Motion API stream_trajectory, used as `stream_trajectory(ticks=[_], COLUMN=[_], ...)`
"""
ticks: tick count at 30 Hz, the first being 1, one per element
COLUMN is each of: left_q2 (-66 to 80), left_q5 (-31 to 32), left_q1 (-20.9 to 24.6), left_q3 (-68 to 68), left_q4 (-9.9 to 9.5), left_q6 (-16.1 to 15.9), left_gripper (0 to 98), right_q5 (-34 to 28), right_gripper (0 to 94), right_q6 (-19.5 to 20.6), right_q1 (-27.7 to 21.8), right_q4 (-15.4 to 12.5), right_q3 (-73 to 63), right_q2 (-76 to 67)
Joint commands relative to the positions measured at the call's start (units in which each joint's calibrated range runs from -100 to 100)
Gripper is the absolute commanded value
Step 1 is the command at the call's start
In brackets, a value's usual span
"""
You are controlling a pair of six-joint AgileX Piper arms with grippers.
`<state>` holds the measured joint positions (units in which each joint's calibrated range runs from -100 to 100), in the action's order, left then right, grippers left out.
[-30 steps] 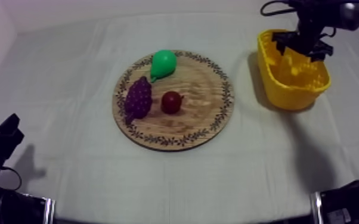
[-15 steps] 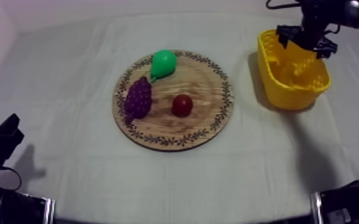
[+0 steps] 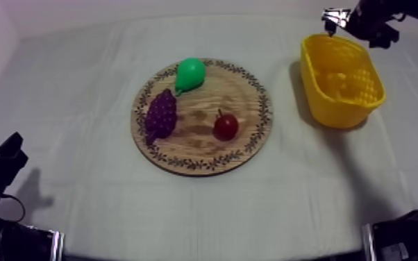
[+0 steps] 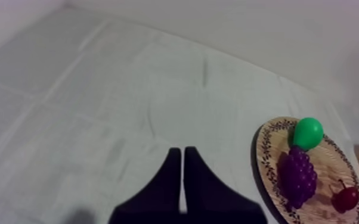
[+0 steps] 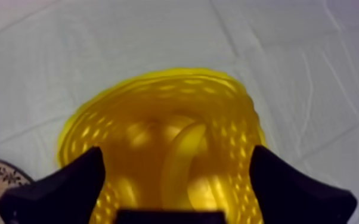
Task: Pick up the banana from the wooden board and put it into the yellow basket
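The banana (image 5: 188,143) lay inside the yellow basket (image 3: 333,107) at the top view's upper right, off the wooden board (image 3: 253,142). The right gripper (image 5: 176,158) hung above it, spread and empty. The left gripper (image 4: 182,156) was pressed together. Placement looked done, with only the arm's withdrawal seemingly left.

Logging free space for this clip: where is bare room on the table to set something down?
Bare cloth: left of the wooden board, between it and the yellow basket, and in front of the board. Crowded: the board itself, with pear, grapes, small red fruit.
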<state>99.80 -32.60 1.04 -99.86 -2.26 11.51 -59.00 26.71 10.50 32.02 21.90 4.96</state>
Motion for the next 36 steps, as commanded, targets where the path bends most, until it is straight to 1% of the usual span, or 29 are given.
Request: stream_trajectory(ticks=[1, 6, 12, 17, 22, 25, 27, 32, 36], left_q2=[0.03, 0.03, 0.03, 0.03, 0.03, 0.03, 0.03, 0.03, 0.03], left_q5=[0.02, 0.02, 0.02, 0.02, 0.02, 0.02, 0.02, 0.02, 0.02], left_q1=[0.01, 0.01, 0.01, 0.01, 0.01, 0.01, 0.01, 0.01, 0.01], left_q3=[-0.03, -0.03, -0.03, -0.03, -0.03, -0.03, -0.03, -0.03, -0.03], left_q4=[-0.01, -0.01, -0.01, -0.01, -0.01, -0.01, -0.01, -0.01, -0.01], left_q6=[-0.01, -0.01, -0.01, -0.01, -0.01, -0.01, -0.01, -0.01, -0.01], left_gripper=[0.1, 0.1, 0.1, 0.1, 0.1, 0.1, 0.1, 0.1, 0.1], right_q5=[-0.20, -0.93, -0.40, 2.43, 8.06, 12.41, 15.40, 20.98, 24.62], right_gripper=[69.2, 55.0, 35.6, 19.2, 5.7, 2.2, 1.2, 0.5, 0.4], right_q6=[-1.58, -4.07, -5.28, -7.42, -8.00, -8.11, -9.23, -13.90, -18.42], right_q1=[0.68, 3.26, 5.67, 4.79, 2.69, 1.13, -0.31, -3.38, -4.98], right_q4=[-0.94, -2.53, -3.75, -6.08, -7.30, -7.96, -9.24, -13.83, -18.25], right_q3=[0.93, 5.57, 14.35, 21.24, 30.74, 38.41, 43.57, 54.88, 62.42], right_q2=[-4.58, -14.08, -26.61, -37.01, -47.55, -54.27, -58.75, -69.11, -76.41])
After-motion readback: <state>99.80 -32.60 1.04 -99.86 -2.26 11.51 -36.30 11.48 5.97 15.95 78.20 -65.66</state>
